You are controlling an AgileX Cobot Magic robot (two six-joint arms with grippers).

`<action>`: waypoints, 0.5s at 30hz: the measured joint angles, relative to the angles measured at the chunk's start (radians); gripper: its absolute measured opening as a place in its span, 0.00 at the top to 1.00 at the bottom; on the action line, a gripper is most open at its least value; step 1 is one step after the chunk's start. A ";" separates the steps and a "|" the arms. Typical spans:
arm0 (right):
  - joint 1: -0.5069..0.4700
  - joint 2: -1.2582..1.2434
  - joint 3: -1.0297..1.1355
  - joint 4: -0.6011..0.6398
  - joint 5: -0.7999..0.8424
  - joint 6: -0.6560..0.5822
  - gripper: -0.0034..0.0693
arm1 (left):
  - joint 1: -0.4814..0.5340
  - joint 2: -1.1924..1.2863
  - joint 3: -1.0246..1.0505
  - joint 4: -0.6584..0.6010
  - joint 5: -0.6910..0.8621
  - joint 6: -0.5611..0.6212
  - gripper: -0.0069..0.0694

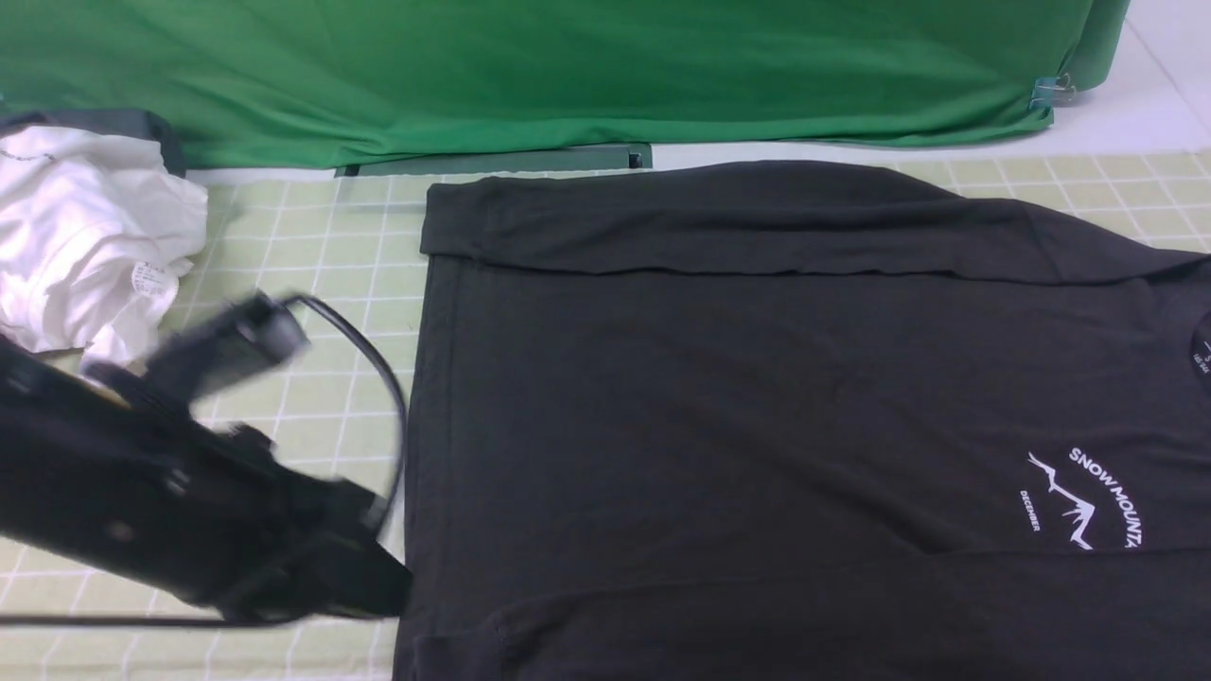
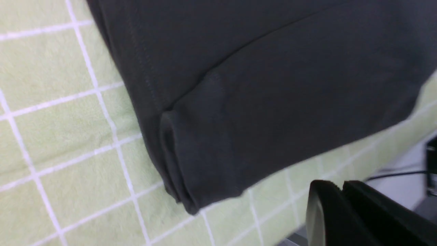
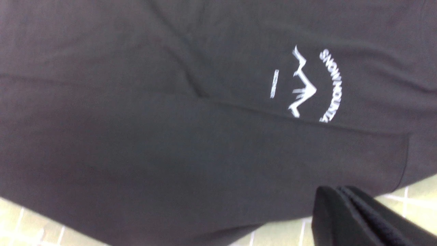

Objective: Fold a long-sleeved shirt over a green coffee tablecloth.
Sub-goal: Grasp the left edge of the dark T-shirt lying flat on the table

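Long-sleeved shirt (image 1: pixel 757 407) lies flat over the middle and right of the green coffee tablecloth (image 1: pixel 312 255), sleeves tucked in to square it up. Left gripper (image 2: pixel 341 186) hangs by the near hem corner, right gripper (image 3: pixel 336 191) by the near sleeve fold. Both look pressed together and empty, though it's blurry.

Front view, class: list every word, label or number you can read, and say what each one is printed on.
"SNOW MOUNTA", cut off by the picture edge: white chest print on the long-sleeved shirt.
"DECEMBER": small white word beside that print.
Neck label of the shirt: too small to read.
Label on the white garment: too small to read.
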 joint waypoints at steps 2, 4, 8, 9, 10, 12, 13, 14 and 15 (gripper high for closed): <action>0.000 0.000 0.000 0.000 -0.006 0.000 0.93 | -0.077 0.023 0.029 0.028 -0.089 -0.051 0.80; 0.000 0.000 0.000 0.000 -0.007 0.000 0.93 | -0.131 0.044 0.033 0.072 -0.142 -0.124 0.77; 0.000 0.000 0.000 0.000 -0.020 -0.001 0.91 | -0.241 0.111 0.038 0.233 -0.269 -0.319 0.62; 0.000 0.000 0.000 0.000 -0.025 -0.001 0.91 | -0.251 0.122 0.038 0.254 -0.284 -0.332 0.60; 0.000 0.000 0.000 0.000 -0.030 -0.001 0.91 | -0.262 0.136 0.039 0.279 -0.302 -0.355 0.57; 0.000 0.000 0.000 0.000 -0.036 -0.001 0.90 | -0.274 0.170 0.040 0.315 -0.341 -0.377 0.50; 0.000 0.000 0.000 0.000 -0.041 -0.001 0.89 | -0.276 0.191 0.040 0.330 -0.370 -0.387 0.44; 0.000 0.000 0.000 0.000 -0.042 -0.001 0.89 | -0.277 0.203 0.040 0.335 -0.383 -0.388 0.42; 0.000 0.000 0.000 0.000 -0.045 -0.001 0.89 | -0.279 0.219 0.040 0.337 -0.398 -0.389 0.39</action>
